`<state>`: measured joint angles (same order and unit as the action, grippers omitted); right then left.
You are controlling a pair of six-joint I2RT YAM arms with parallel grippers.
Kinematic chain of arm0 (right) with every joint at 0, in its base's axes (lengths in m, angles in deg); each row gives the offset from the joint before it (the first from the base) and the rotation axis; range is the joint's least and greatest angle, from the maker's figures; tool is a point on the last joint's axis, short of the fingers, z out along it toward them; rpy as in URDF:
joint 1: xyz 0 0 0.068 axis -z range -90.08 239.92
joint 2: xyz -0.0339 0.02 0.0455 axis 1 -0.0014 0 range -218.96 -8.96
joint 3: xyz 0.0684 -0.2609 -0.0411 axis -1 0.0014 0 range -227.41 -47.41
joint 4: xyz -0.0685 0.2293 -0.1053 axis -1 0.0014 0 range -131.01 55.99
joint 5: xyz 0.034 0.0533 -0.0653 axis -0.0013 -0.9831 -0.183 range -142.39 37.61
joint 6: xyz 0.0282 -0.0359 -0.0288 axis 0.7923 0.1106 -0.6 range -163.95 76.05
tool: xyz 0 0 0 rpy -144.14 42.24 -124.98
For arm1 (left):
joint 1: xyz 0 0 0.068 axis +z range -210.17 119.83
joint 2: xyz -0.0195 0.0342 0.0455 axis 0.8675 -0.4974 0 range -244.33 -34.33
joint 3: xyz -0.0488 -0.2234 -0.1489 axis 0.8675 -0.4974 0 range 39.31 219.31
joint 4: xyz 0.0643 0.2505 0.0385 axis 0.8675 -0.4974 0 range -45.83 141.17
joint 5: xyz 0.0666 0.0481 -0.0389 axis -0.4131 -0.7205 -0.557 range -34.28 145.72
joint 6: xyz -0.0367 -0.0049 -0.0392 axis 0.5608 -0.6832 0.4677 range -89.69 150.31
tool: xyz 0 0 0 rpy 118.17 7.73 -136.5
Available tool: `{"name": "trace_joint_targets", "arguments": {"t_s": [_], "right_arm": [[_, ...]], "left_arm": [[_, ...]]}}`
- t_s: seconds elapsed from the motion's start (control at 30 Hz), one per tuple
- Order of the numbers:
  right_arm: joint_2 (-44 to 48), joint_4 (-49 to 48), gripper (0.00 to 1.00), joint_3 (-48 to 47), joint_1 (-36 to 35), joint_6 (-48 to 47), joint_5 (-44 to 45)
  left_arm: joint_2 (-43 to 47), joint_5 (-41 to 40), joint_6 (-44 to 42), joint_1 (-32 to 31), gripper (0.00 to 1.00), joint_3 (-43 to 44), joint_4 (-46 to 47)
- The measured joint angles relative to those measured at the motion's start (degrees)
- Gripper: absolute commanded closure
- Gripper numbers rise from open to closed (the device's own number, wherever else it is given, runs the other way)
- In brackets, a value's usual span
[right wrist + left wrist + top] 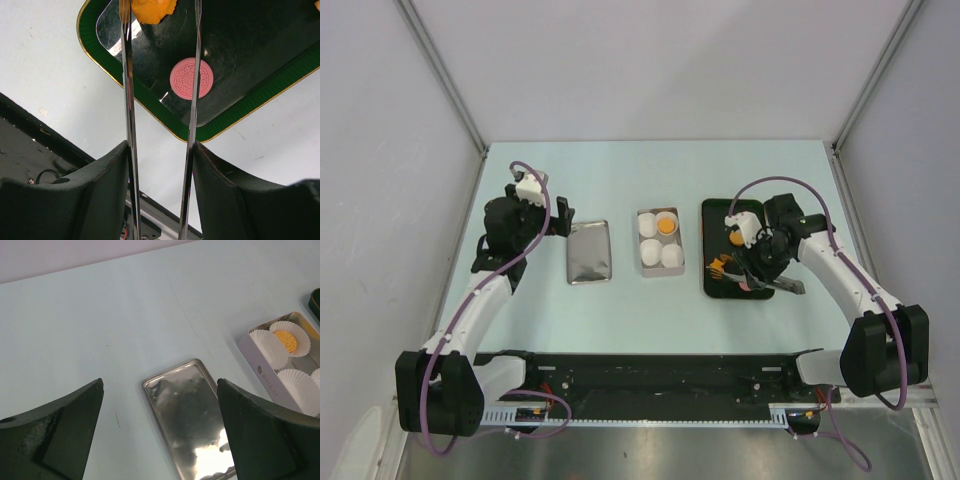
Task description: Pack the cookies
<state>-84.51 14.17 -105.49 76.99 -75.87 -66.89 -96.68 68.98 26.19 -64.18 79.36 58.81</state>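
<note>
Pink cookie (191, 78) lies flat, face up, in tray (260, 95), beneath tongs (127, 100).

Pale blue table (620, 170) in front of me w/ 3 things flat on it in a row, all apart: silver tray (589, 252) left, white box (661, 273) mid, green tray (717, 225) right.

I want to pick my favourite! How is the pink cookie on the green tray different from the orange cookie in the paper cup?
The pink cookie is pink; the orange cookie is orange. The pink cookie lies bare on the dark green tray; the orange cookie sits in a white paper cup inside the box. The pink cookie has a stamped swirly pattern; the orange cookie has little dots. Both are round and flat.
</note>
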Motion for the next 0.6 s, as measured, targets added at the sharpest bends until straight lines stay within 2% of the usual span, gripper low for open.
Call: {"name": "trace_joint_targets", "arguments": {"t_s": [0.6], "right_arm": [[0.0,-0.2,0.66,0.0,-1.6,0.7,3.3]], "left_arm": [[0.0,0.0,0.0,0.0,0.0,0.0,0.0]]}}
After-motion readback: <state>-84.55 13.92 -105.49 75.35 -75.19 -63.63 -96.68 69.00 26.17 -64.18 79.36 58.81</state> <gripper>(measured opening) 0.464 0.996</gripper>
